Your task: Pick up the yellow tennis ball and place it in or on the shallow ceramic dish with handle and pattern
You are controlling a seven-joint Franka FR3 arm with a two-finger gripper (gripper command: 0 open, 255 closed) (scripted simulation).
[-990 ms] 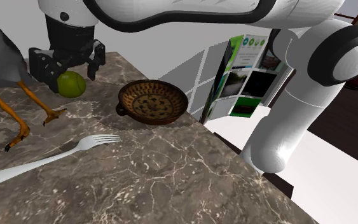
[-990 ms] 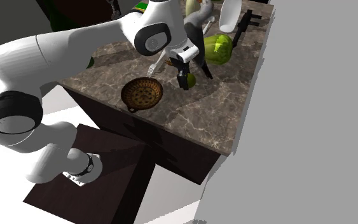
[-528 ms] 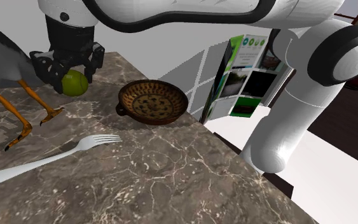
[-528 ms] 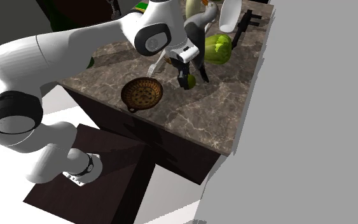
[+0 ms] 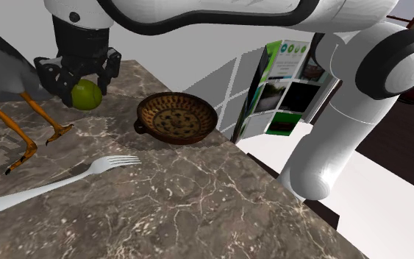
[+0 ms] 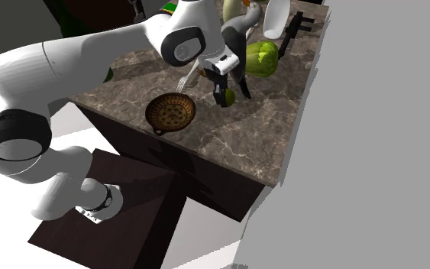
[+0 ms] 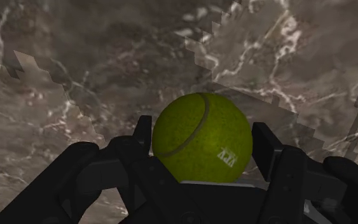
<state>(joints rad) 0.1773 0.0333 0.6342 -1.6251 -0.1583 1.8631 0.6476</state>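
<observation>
Bird figure's legs (image 5: 23, 136) at left; just beside them the hand (image 5: 81, 87) pinches the yellow-green tennis ball (image 5: 86, 96) across its middle so it can't roll, seemingly still on the marble table (image 5: 198, 206); patterned brown dish (image 5: 177, 118) waits empty to the right, likely next stop

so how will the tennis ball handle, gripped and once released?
Being round, the tennis ball would probably roll if let go on the flat counter; the dish, with its raised rim, should contain it. Clasped at its sides by the pincer, it looks securely held, probably light.
</observation>
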